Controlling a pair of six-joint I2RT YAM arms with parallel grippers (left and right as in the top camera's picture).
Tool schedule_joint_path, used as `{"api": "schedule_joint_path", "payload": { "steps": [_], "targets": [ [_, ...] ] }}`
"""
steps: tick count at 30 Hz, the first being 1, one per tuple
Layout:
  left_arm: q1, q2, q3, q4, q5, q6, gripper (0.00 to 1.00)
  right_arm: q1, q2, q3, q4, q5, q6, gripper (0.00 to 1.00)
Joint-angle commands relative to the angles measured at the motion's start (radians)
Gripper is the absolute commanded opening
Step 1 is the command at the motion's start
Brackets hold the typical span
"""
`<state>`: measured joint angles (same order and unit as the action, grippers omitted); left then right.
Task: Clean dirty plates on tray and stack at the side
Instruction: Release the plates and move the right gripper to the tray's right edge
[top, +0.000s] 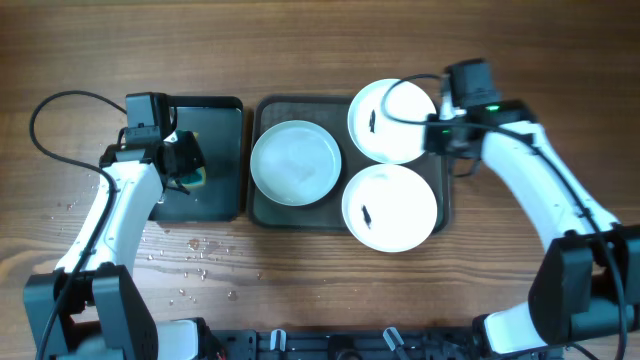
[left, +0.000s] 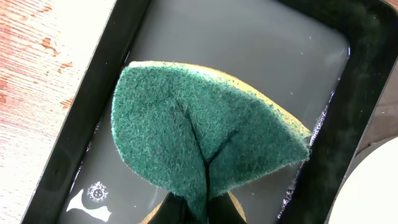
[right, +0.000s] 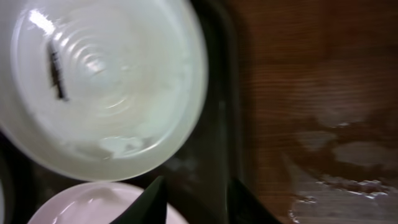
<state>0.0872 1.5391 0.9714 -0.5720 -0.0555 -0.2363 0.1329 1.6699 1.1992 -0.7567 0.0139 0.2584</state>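
**On the tray: one plate looks wiped, two carry smears, none stacked**

At your far left, water drops (top: 190, 248) speckle the brown wooden table (top: 320, 50). Just beside them, your left gripper (top: 184, 160) is clamped on the green-faced yellow scouring sponge (left: 205, 137). It folds the sponge and holds it over the small black rectangular tray (top: 225, 115), which has a shallow film of water in it.

Next comes the large dark grey-green rectangular tray (top: 266, 216), with all three round white plates on it. The left plate (top: 295, 162) shows no dark mark and looks wiped. The far-right plate (top: 392, 120) and the near-right plate (top: 390, 207) each carry a small dark smear near the middle. By that count you are about a third through the cleaning. Stacking has not begun, since no plate sits off the tray.

At the right, your right gripper (right: 196, 205) sits at the tray's right rim with its jaws part-way apart. The wrist view is blurred, but they stand free of the rim. Its black cable (top: 400, 83) loops over the far-right plate, and the two smeared plates lie close together. Mind both when the sponge crosses.
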Motion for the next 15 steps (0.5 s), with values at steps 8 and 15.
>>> {"api": "schedule_joint_path", "payload": {
  "steps": [8, 15],
  "targets": [
    [0.003, -0.002, -0.005, 0.000, -0.013, 0.020, 0.04, -0.116, 0.000, -0.052, 0.006, -0.011, -0.260, 0.19],
    [0.003, -0.002, -0.005, -0.001, -0.013, 0.020, 0.04, -0.117, 0.039, -0.117, 0.101, -0.067, -0.315, 0.31]
  ]
}}
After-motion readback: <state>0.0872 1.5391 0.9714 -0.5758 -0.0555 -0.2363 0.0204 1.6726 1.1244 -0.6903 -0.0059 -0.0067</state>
